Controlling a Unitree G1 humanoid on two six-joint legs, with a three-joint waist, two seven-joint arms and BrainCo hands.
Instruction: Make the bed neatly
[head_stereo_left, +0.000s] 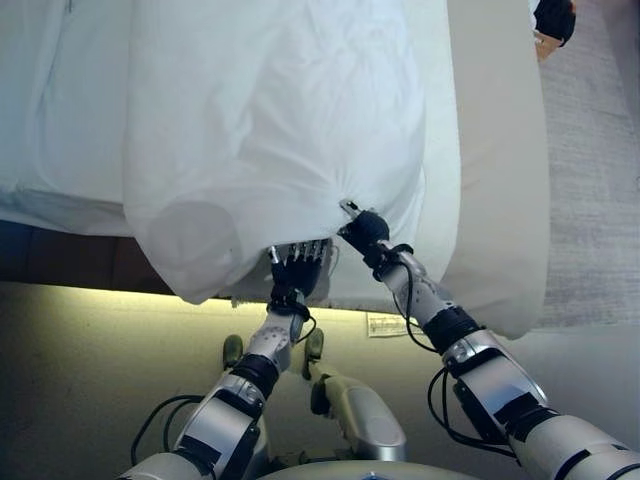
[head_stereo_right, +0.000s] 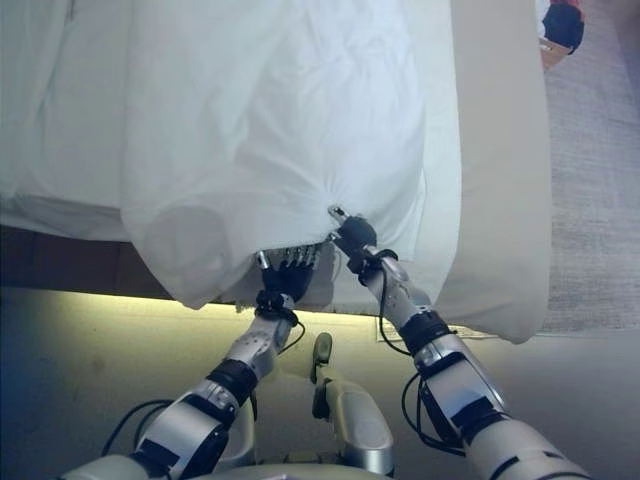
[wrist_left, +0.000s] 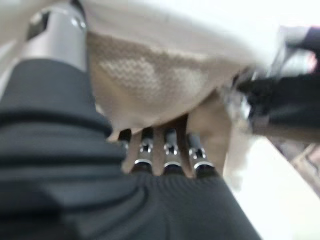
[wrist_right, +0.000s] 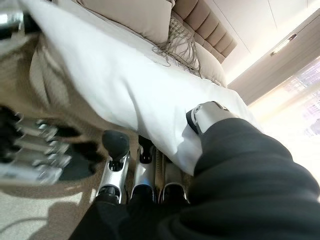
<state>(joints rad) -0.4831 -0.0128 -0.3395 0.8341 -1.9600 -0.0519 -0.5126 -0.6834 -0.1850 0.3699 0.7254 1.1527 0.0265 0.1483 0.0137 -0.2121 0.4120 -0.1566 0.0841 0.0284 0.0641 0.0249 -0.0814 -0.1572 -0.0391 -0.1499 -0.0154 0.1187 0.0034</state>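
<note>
I have my right hand (head_stereo_left: 365, 230) pinching the white duvet (head_stereo_left: 270, 130) edge, my left hand (head_stereo_left: 297, 268) fingers straight beneath it, and the duvet still rumpled, so most smoothing remains.

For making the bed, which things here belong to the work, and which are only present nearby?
Belong to the work:
white duvet
beige bed sheet
right hand, pinching the duvet's edge
left hand, at the duvet's hanging edge

Only nearby:
fringed cushion
grey carpet
cardboard box
</note>
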